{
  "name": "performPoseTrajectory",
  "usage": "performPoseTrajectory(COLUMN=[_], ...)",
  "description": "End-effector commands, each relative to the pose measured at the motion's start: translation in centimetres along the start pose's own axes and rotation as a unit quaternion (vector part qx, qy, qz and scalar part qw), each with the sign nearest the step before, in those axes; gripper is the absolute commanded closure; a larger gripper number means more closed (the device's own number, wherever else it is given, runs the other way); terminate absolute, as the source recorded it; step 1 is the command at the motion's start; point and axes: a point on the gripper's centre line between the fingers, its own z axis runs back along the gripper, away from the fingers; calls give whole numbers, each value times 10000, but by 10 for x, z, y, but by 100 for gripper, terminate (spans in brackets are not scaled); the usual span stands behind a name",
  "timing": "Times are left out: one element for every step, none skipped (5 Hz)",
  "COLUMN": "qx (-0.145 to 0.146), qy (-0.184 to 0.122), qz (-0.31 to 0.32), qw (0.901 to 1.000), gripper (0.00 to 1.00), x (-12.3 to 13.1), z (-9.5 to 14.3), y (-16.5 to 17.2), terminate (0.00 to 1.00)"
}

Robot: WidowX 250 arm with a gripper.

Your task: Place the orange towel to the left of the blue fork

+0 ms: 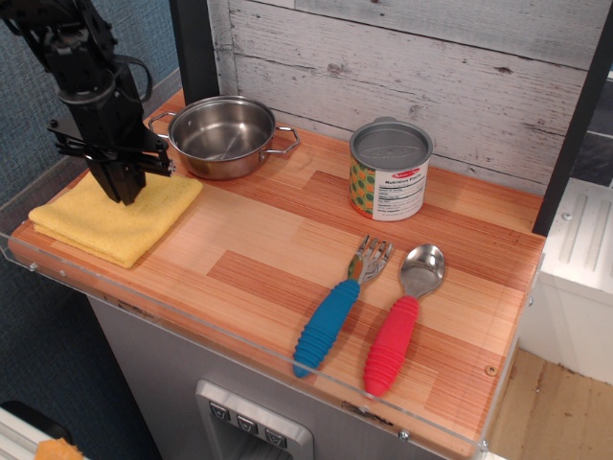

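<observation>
The orange towel [110, 221] is a folded yellow-orange cloth lying flat at the left end of the wooden counter. The blue fork [335, 311] lies near the front right, tines pointing back. My black gripper [121, 190] points down over the towel's back part, its fingertips at or just above the cloth. The fingers look close together; I cannot tell if they pinch the cloth.
A steel pot [223, 134] stands just right of the gripper at the back. A tin can [388, 171] stands at the back middle. A red-handled spoon [399, 326] lies right of the fork. A clear rail [239, 340] runs along the counter's front edge.
</observation>
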Motion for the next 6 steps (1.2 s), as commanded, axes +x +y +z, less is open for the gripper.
performPoseTrajectory(qx=[-1, -163, -256, -375, -440, -539], qy=[-43, -19, -28, -54, -75, -29], qz=[-110, -115, -111, 50, 216, 93], qw=[9999, 9998, 9996, 9993, 9988, 9985], gripper=[100, 100, 100, 100, 100, 100], x=[4, -2, -7, -10, -13, -14], z=[-5, -2, 4, 8, 8, 4], y=[0, -14, -29, -41, -56, -72], terminate=[0, 0, 0, 0, 0, 0])
